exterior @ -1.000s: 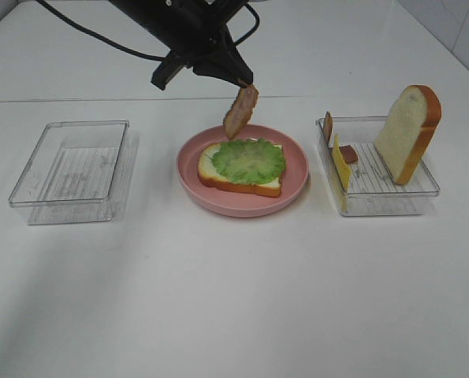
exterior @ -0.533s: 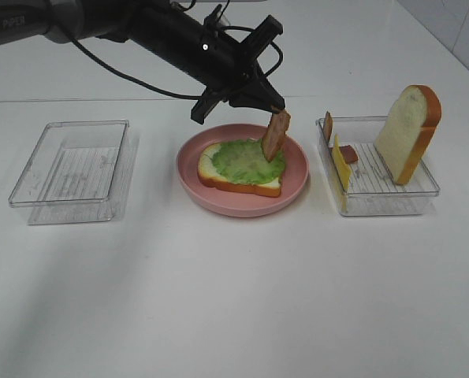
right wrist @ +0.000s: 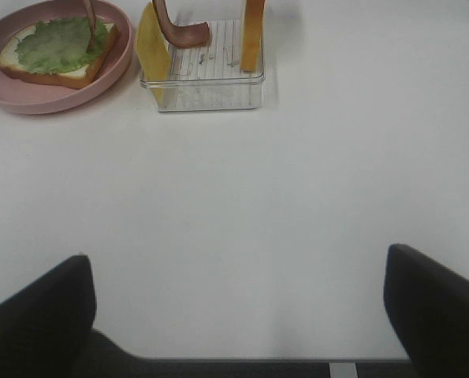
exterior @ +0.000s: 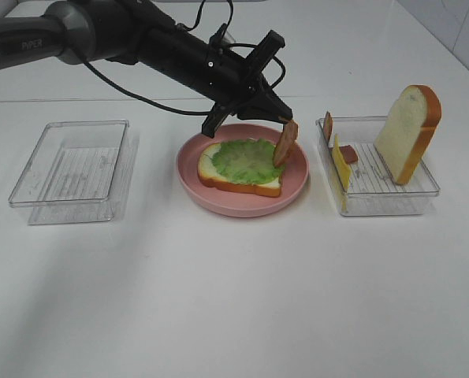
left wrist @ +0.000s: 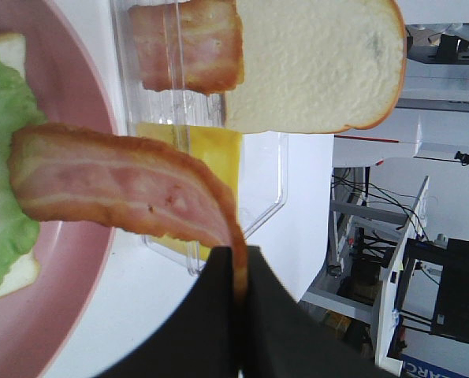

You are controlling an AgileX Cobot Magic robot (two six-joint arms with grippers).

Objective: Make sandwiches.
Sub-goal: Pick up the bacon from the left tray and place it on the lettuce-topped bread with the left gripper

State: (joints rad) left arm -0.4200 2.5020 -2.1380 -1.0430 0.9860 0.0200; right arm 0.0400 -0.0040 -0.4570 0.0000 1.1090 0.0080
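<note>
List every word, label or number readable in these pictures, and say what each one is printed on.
"PiPER": in pale letters on the grey link of the left arm, exterior high view.
Blue label on background equipment, left wrist view: cut off and too blurred to read.
Nothing else carries readable text.

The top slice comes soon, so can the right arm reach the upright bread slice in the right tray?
Probably yes: the bread slice stands upright in the tray with nothing over it, the right gripper is open, and the left gripper holds bacon over the plate.
</note>
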